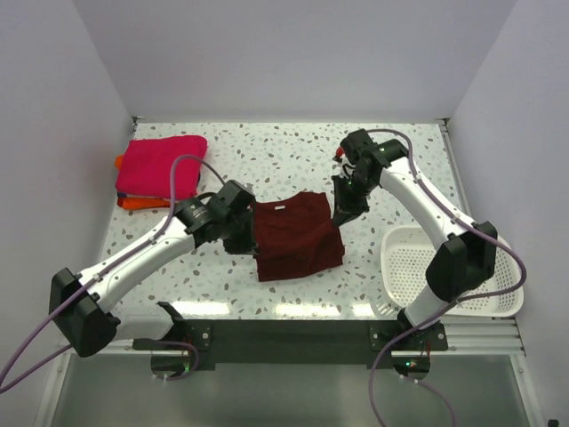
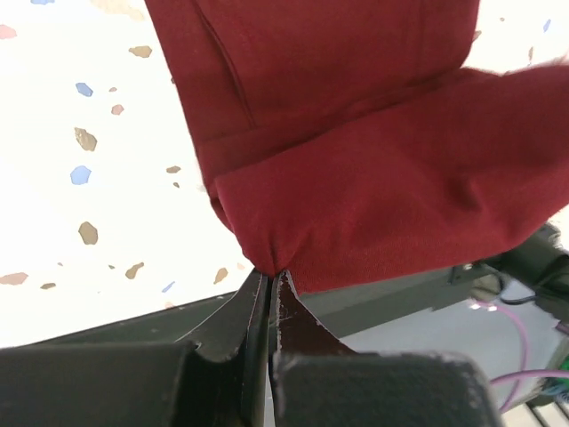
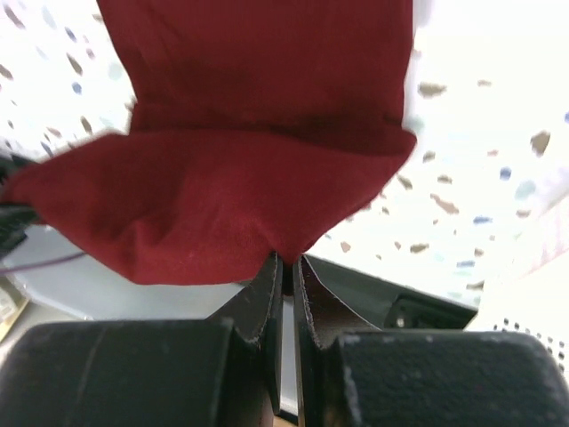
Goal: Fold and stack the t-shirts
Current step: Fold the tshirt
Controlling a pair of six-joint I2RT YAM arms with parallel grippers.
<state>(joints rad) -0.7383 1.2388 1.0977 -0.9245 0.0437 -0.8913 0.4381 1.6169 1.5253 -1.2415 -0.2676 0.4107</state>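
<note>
The dark maroon t-shirt (image 1: 296, 236) lies partly folded at the middle of the table, its near part lifted. My left gripper (image 1: 243, 233) is shut on its left edge; the left wrist view shows the cloth (image 2: 373, 151) pinched between the fingertips (image 2: 273, 277). My right gripper (image 1: 340, 213) is shut on the right edge, and the right wrist view shows the maroon cloth (image 3: 240, 169) pinched at the tips (image 3: 287, 260). A magenta-pink folded t-shirt (image 1: 162, 166) rests on an orange one (image 1: 133, 203) at the back left.
A white slotted basket (image 1: 449, 271) stands at the front right, under the right arm's elbow. The speckled table (image 1: 284, 151) ends at white walls on three sides. Cables loop off both arms.
</note>
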